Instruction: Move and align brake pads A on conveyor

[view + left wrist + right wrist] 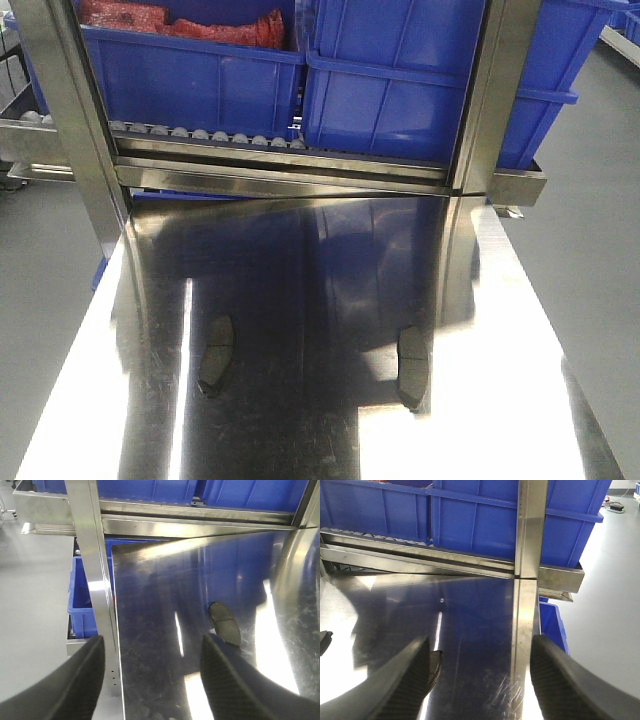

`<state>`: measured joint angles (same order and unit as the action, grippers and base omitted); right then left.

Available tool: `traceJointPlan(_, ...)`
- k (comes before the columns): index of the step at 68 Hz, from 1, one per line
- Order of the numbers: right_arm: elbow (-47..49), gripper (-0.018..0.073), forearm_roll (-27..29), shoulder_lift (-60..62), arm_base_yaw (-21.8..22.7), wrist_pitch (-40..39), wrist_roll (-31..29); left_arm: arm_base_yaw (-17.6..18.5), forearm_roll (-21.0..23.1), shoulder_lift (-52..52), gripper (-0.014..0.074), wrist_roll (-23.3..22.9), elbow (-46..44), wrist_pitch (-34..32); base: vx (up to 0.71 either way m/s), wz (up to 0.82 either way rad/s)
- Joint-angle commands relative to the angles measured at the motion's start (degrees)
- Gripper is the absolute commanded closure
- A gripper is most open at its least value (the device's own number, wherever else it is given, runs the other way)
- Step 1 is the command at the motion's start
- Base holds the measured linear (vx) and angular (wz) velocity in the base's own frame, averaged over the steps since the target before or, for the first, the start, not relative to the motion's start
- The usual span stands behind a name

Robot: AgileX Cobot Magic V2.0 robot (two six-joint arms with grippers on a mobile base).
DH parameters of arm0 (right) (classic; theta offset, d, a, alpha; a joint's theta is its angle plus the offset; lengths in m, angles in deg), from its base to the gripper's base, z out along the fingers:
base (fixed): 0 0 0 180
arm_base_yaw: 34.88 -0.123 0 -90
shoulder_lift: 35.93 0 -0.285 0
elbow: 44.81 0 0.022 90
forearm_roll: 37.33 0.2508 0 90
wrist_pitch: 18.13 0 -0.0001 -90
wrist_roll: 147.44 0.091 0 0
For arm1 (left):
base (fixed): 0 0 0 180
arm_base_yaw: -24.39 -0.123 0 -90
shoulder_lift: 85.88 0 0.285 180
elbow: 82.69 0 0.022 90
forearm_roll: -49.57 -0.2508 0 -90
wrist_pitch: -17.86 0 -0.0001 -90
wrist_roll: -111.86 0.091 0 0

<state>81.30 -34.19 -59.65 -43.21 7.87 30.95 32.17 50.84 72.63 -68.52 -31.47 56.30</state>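
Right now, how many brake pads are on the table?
2. The left pad and the right pad lie apart on the table. Others may be out of view.

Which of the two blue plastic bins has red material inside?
The left blue plastic bin: crumpled red material shows above its rim. The right blue bin shows nothing red.

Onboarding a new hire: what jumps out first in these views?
The mirror-bright steel tabletop fills the front view; a left brake pad and a right brake pad lie apart on its near half. Behind it, blue bins sit on a roller rack.
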Motion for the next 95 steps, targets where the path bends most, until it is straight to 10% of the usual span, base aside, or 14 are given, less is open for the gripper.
traceJointPlan(1, 1.61, 0.0127, -0.25, -0.49, 0.27, -4.18, -0.22, 0.08, 0.37, -0.71, 0.0182, -0.22, -1.51, -3.86, 0.00, 0.00)
traceJointPlan(44, 1.61, 0.0127, -0.25, -0.49, 0.27, -4.18, -0.22, 0.08, 0.32, -1.85, 0.0182, -3.65, -1.96, -5.17, 0.00, 0.00)
traceJointPlan(95, 1.61, 0.0127, -0.25, -0.49, 0.27, -4.18, -0.22, 0.13, 1.87, -59.99, 0.0182, -4.20, -25.50, -0.23, 0.00, 0.00)
